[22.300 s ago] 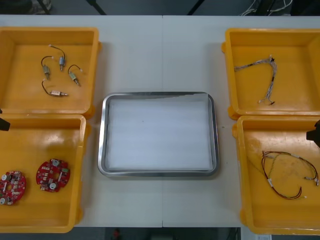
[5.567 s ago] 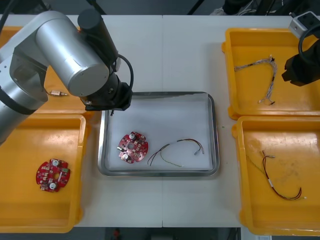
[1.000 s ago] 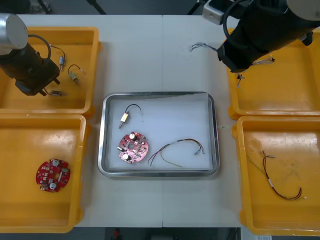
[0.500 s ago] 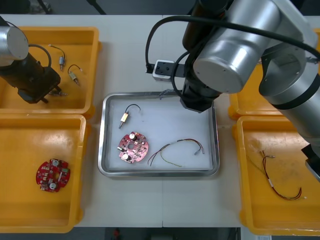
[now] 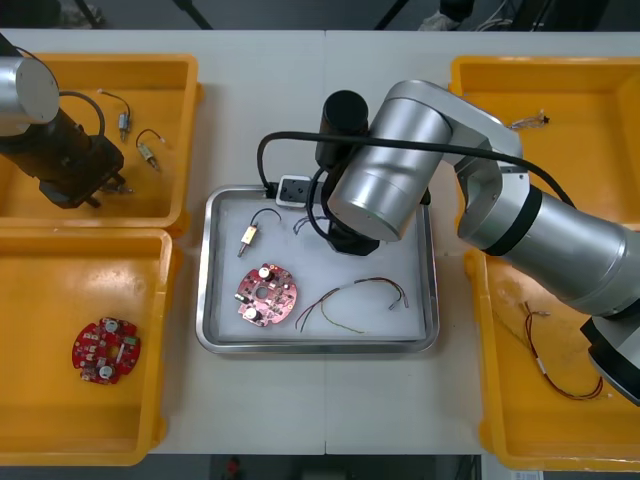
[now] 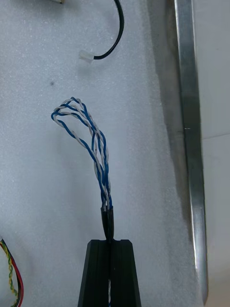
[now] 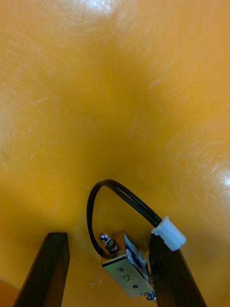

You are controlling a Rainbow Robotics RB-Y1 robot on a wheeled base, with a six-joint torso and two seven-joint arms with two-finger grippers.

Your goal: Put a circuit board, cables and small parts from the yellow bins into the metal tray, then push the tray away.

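The metal tray (image 5: 432, 262) holds a round red circuit board (image 5: 265, 295), a red and yellow cable (image 5: 355, 295) and a small metal part (image 5: 248, 236) on a black lead. My right arm (image 5: 380, 185) reaches over the tray's far half. My right gripper (image 6: 110, 242) is shut on the middle of a twisted blue and white cable (image 6: 91, 139), whose loop lies on the tray's white floor (image 6: 48, 182). In the far left yellow bin (image 5: 100, 60), my left gripper (image 7: 108, 240) is open, its fingers standing either side of a small metal part (image 7: 125, 271) with a black lead.
Two more small metal parts (image 5: 135, 138) lie in the far left bin. The near left bin (image 5: 160, 300) holds a second circuit board (image 5: 105, 350). A red and yellow cable (image 5: 560, 370) lies in the near right bin (image 5: 480, 330). The tray's rim (image 6: 189, 144) runs beside my right gripper.
My right arm has swung from the far right bin to over the tray, carrying the blue and white cable down to its floor. My left arm has stayed in the far left bin.
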